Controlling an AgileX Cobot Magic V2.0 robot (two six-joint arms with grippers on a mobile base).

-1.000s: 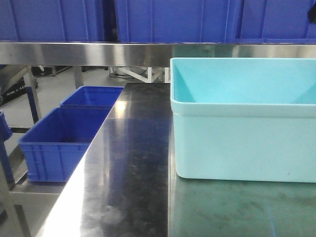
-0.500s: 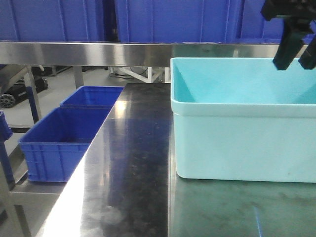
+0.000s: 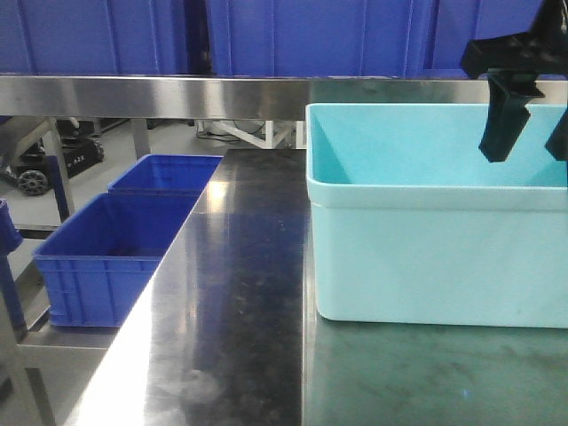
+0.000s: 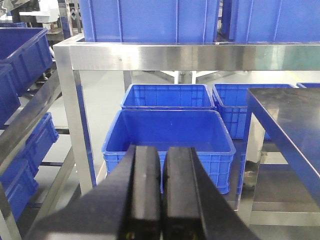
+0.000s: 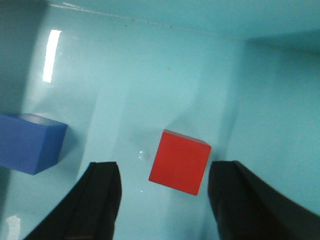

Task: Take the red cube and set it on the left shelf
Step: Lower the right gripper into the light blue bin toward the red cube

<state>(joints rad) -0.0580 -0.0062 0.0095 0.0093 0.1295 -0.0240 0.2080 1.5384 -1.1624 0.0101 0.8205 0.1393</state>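
Right gripper (image 3: 528, 151): lower than half a second ago, its black jaws now hanging inside the rim of the light turquoise plastic tub (image 3: 426, 257).

Front view: tub on the dark steel tabletop (image 3: 240, 293). Two open blue plastic crates (image 3: 106, 266) sit below the tabletop's left edge. Stainless steel shelf rail (image 3: 177, 96) runs across the back.

Left wrist view: left gripper (image 4: 163, 190), jaws pressed together, nothing between them, facing one of the blue crates and the steel shelf frame (image 4: 150, 50).

Right wrist view: small red cube (image 5: 180, 161) on the tub floor, seen in the gap between the spread jaws and touching neither. Blue rectangular block (image 5: 30, 142) lies well apart from it.
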